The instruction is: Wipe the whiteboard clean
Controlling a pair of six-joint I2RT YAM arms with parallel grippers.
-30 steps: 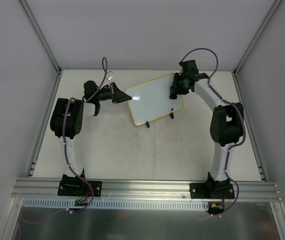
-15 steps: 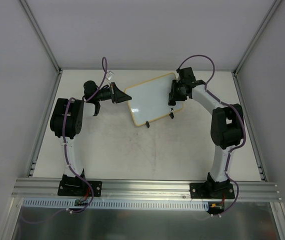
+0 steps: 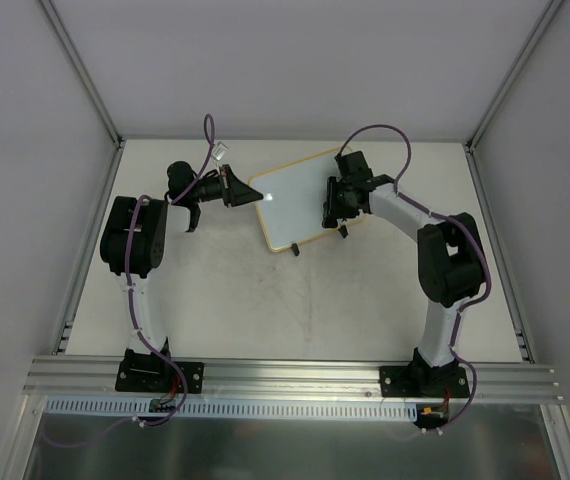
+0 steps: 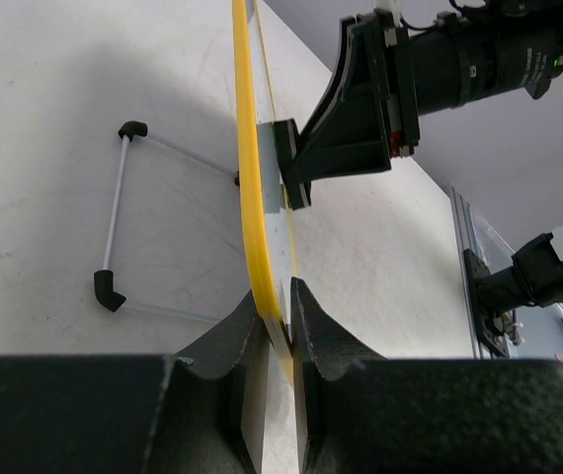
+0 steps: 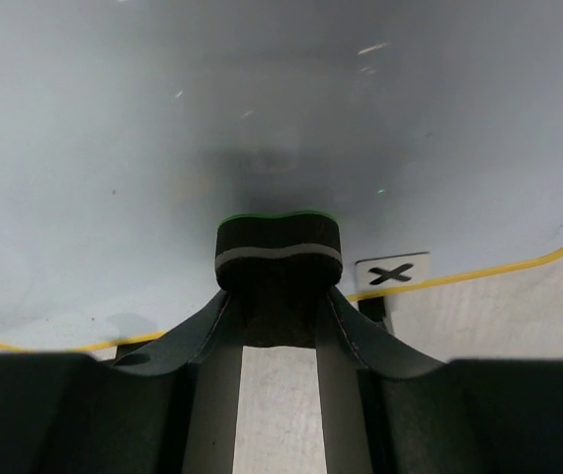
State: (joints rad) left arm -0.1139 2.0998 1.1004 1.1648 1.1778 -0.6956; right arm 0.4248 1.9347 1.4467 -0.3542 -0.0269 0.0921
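You're prob. near the end. The whiteboard, a small white rectangular board w/ rounded corners and a pale yellow rim, sits at the far middle of the off-white table, btwn the two arms. Its face reads blank in the overhead cam: no writing, just a glare spot near the left end.

The left gripper is clamped on the board's left edge, steadying it. The right gripper is over the right part of the face, closed round the small black foam eraser w/ a grey stripe.

What's left, as I judge it:
- The patch under that gripper, which no view shows.
- A last check of the lower right corner. The tiny black x mark there sits on a small white tag at the rim, so it's likely print, not ink to wipe.

What each view adds:
- **Overhead cam:** gives you layout only. You can't tell from it whether the eraser touches.
- **Right wrist cam:** shows the eraser's end set against the white face, w/ only faint specks around it.
- **Left wrist cam:** shows the board edge-on, w/ both fingers pinching the yellow rim and the eraser flat against the board. It also shows a thin wire prop w/ black end caps behind, so the board seems to stand tilted, not flat.
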